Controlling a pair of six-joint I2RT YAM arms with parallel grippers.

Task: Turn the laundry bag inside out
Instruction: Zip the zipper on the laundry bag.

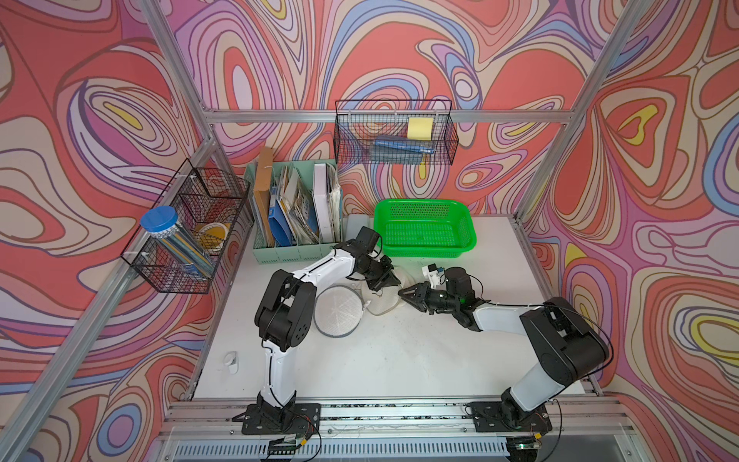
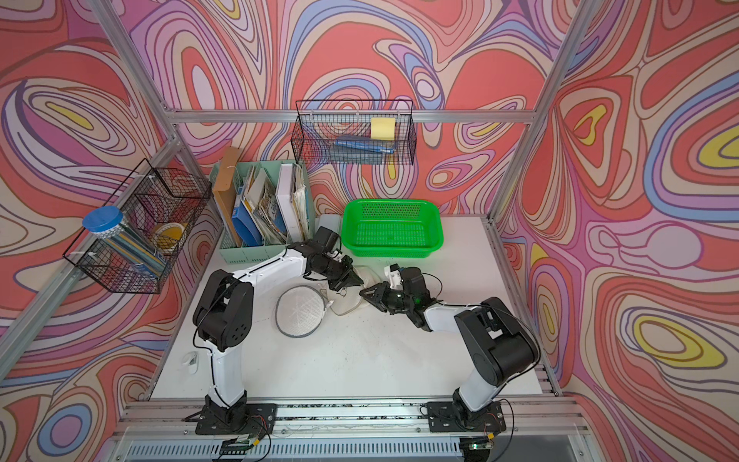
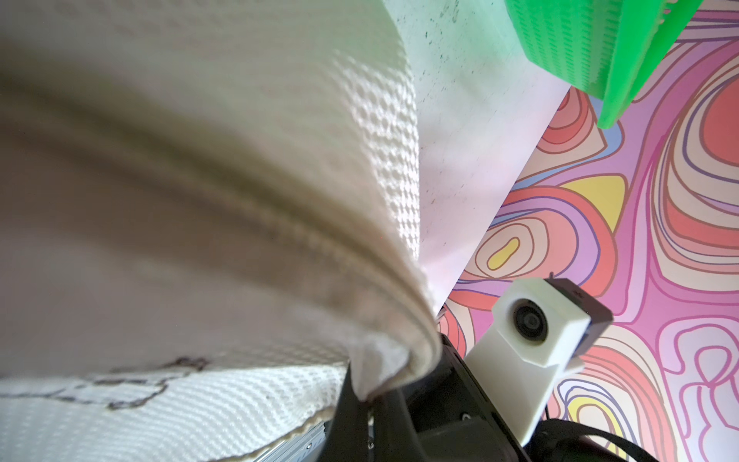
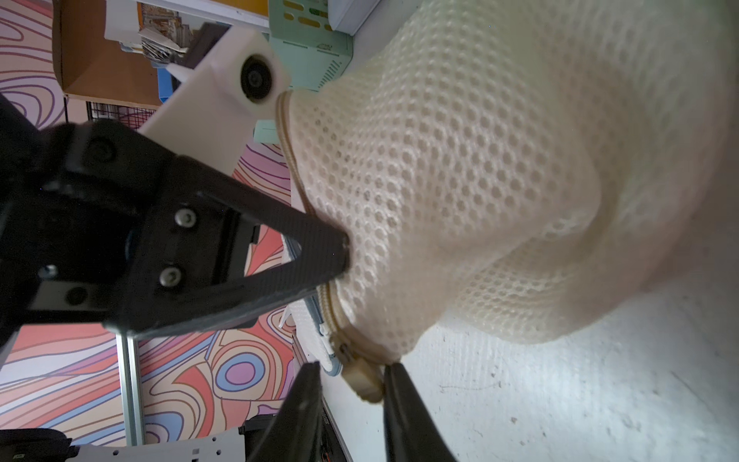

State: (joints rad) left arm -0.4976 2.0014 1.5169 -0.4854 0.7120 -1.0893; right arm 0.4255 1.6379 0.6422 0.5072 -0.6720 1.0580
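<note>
— So, where's the mesh laundry bag (image 1: 340,312)?
— Mid-tabletop (image 1: 400,360), with its round end at 9 o'clock and the bunched zip edge at 3 o'clock.
— Grips?
— The left pincer (image 4: 344,256) is pinched tight on the mesh. The right pincer (image 4: 354,366) stands narrowly apart, straddling the zipper slider (image 4: 362,380) without clamping it.
— Step?
— Securing the opening, I'd judge. Next, it needs to clamp that edge and peel it back over the bag.

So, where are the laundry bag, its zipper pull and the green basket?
laundry bag (image 4: 460,180): right wrist view, on the middle of its bulging mesh.
zipper pull (image 4: 362,382): right wrist view, on its beige slider body.
green basket (image 1: 428,249): a top view, on its near rim.
</note>
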